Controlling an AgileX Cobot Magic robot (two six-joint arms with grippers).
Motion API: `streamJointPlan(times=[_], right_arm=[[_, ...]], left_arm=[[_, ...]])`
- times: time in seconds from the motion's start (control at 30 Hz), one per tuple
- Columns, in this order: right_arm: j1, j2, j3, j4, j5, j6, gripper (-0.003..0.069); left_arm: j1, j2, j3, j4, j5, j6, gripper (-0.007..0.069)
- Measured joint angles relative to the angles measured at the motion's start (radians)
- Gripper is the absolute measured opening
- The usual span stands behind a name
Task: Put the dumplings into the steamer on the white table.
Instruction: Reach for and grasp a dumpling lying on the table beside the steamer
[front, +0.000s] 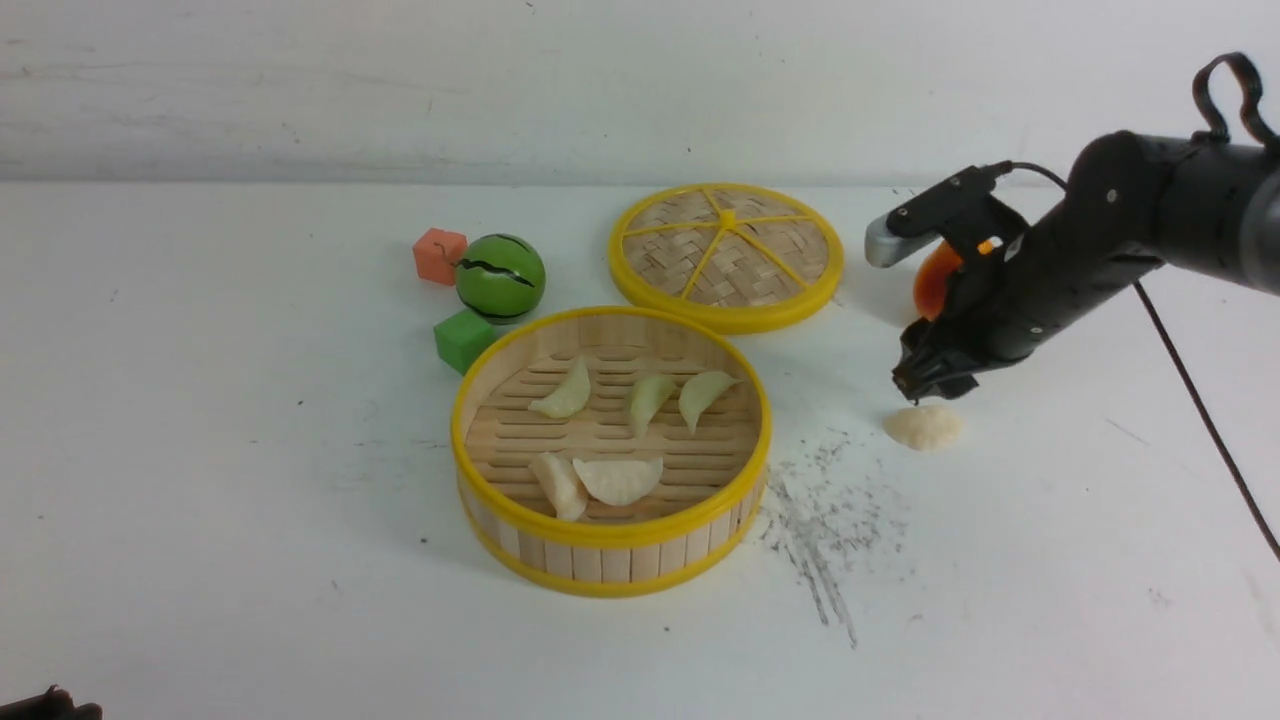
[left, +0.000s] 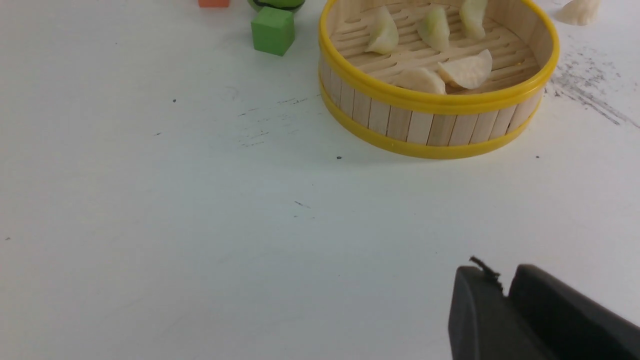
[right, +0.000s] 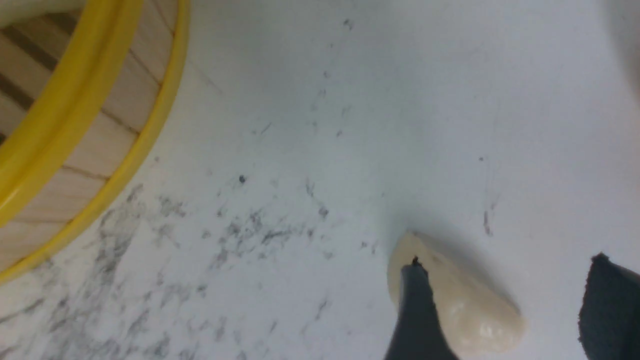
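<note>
The steamer (front: 610, 520) stands in the middle of the white table (front: 200, 450) and holds several pale dumplings (front: 618, 478). One more dumpling (front: 923, 427) lies on the table to its right. My right gripper (front: 928, 385) hovers just above that dumpling. In the right wrist view the right gripper (right: 507, 260) is open, and the dumpling (right: 465, 305) lies between its fingers, close to one fingertip (right: 415, 300). My left gripper (left: 502, 272) is slightly open with nothing in it, low over bare table well short of the steamer (left: 435, 102).
The flat woven lid (front: 727, 255) lies behind the steamer. A green striped ball (front: 500, 277), an orange cube (front: 440, 256) and a green cube (front: 464, 340) sit to the steamer's back left. An orange object (front: 937, 280) shows behind the right arm. Dark scuffs (front: 820, 510) mark the table.
</note>
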Motion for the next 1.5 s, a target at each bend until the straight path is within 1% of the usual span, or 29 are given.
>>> streamJointPlan(times=[0.03,0.1,0.2,0.3,0.33,0.43,0.57,0.63,0.7,0.77,0.87,0.9,0.97,1.03,1.1,1.13,1.2,1.27,1.3,1.37,1.43,1.5], right_arm=[[0.000,0.000,0.000,0.000,-0.006,0.001,0.0416],[-0.001,0.032,0.000,0.001,-0.075,0.030,0.0385],[-0.007,0.064,0.000,-0.002,-0.138,0.141,0.0314],[-0.012,0.079,0.000,-0.023,-0.144,0.232,0.0232],[-0.015,0.084,0.000,-0.040,-0.136,0.262,0.0194],[-0.017,0.088,0.000,-0.077,-0.088,0.304,0.0122],[-0.019,0.071,-0.002,-0.090,0.074,0.317,0.0062],[-0.017,0.048,-0.002,-0.089,0.133,0.317,0.0060],[-0.014,0.020,-0.002,-0.089,0.160,0.311,0.0067],[-0.005,-0.025,-0.002,-0.090,0.174,0.274,0.0096],[-0.002,-0.066,-0.004,-0.080,0.206,0.184,0.0183],[-0.002,-0.069,-0.004,-0.080,0.213,0.175,0.0199],[-0.002,-0.065,-0.005,-0.078,0.249,0.133,0.0315],[-0.002,-0.045,-0.005,-0.082,0.259,0.121,0.0392],[-0.002,-0.013,-0.005,-0.082,0.255,0.116,0.0454],[-0.002,0.005,-0.005,-0.082,0.253,0.114,0.0470],[-0.002,0.037,-0.005,-0.075,0.252,0.113,0.0468],[-0.002,0.057,-0.005,-0.068,0.256,0.113,0.0428],[-0.002,0.064,-0.005,-0.062,0.260,0.113,0.0385],[-0.002,0.064,-0.005,-0.044,0.276,0.113,0.0243],[-0.002,0.059,-0.005,-0.028,0.290,0.114,0.0212],[-0.002,0.049,-0.011,0.017,0.337,0.114,0.0222]], left_arm=[[0.000,0.000,0.000,0.000,0.000,0.000,0.0091],[0.000,0.000,0.000,0.000,0.000,0.000,0.0093],[0.000,0.000,0.000,0.002,0.000,0.000,0.0097],[0.000,0.000,0.000,0.002,0.000,0.000,0.0099],[0.000,0.000,0.000,0.003,0.000,0.000,0.0101],[0.000,0.000,0.000,0.004,-0.001,0.000,0.0101],[0.000,0.000,0.000,0.004,0.000,0.000,0.0101],[0.000,0.000,0.000,0.004,0.000,0.000,0.0101],[0.000,0.000,0.000,0.004,-0.001,0.000,0.0101],[0.000,0.000,0.000,0.004,-0.002,0.000,0.0101],[0.000,0.000,0.000,0.004,-0.004,0.000,0.0103],[0.000,0.000,0.000,0.004,-0.004,0.000,0.0104],[0.000,0.000,0.000,0.004,-0.007,0.000,0.0108],[0.000,0.000,0.000,0.004,-0.008,0.000,0.0109],[0.000,0.000,0.000,0.004,-0.008,0.000,0.0111],[0.000,0.000,0.000,0.004,-0.008,0.000,0.0111],[0.000,0.000,0.000,0.004,-0.008,0.000,0.0111],[0.000,0.000,0.000,0.004,-0.008,0.000,0.0112],[0.000,0.000,0.000,0.004,-0.008,0.000,0.0112],[0.000,0.000,0.000,0.004,-0.008,0.000,0.0112],[0.000,0.000,0.000,0.005,-0.008,0.000,0.0112],[0.000,0.000,0.000,0.005,-0.008,0.000,0.0112]])
